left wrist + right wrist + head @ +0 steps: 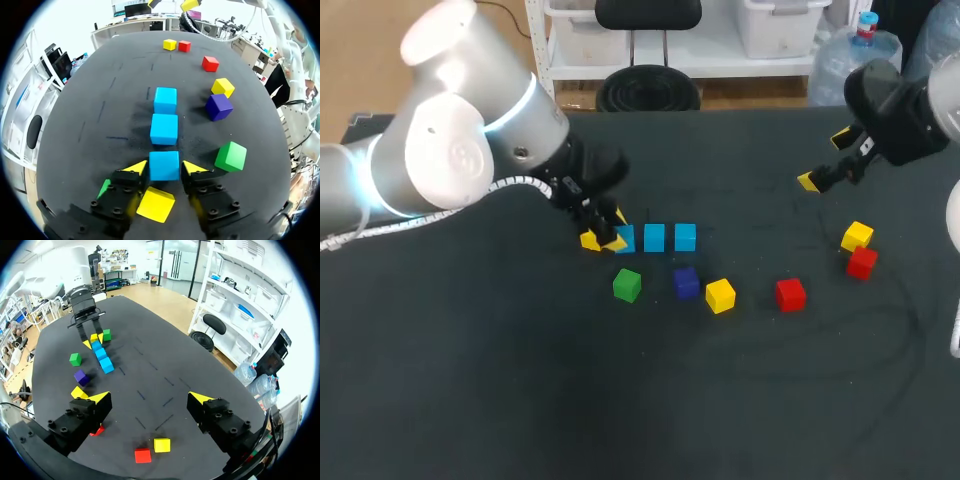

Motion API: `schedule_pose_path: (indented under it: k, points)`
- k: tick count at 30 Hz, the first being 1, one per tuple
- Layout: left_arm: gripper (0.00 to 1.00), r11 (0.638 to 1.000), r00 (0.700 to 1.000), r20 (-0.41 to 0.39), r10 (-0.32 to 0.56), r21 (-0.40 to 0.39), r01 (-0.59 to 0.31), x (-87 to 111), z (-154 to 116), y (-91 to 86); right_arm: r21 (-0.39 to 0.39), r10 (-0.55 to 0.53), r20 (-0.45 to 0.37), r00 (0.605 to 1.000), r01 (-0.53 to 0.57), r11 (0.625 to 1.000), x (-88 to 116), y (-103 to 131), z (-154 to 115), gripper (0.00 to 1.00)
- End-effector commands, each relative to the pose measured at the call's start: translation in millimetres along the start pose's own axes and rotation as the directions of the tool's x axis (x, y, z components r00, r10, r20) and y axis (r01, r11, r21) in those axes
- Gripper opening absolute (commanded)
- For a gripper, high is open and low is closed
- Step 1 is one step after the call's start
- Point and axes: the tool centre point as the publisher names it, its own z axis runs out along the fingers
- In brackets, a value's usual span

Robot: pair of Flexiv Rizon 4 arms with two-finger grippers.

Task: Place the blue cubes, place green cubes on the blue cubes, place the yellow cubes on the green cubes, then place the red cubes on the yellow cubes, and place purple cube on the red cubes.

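Three blue cubes (654, 237) sit aligned; left tool (165, 166), apart, straddles one; right tool (150, 397) apart.

Your head cam sits high behind the robot, looking down over the whole table (520, 400). Left wrist cam's low and close, staring past the left pincer (165, 167) at the blue cube row (164, 129) right ahead. Right wrist cam's higher and farther off, with the same row well beyond the right pincer (149, 398).
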Motion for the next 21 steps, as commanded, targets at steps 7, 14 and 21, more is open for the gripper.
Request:
schedule_pose_path:
  k: [7,14,21]
  points:
    - [1.0,1.0,1.0,-0.007,-0.004,0.0,0.004,0.1,0,1.3,0.005,0.001,-0.001,1.0,-0.001,1.0,0,1,0,1.0]
    - [1.0,1.0,1.0,-0.015,-0.019,-0.018,0.018,-0.9,-6,2.8,0.005,0.001,-0.001,1.0,-0.001,1.0,0,1,0,1.0]
    - [1.0,0.998,0.999,-0.003,-0.035,-0.06,0.035,-9.1,-15,6.9,0.005,0.001,-0.001,1.0,-0.001,1.0,0,1,0,1.0]
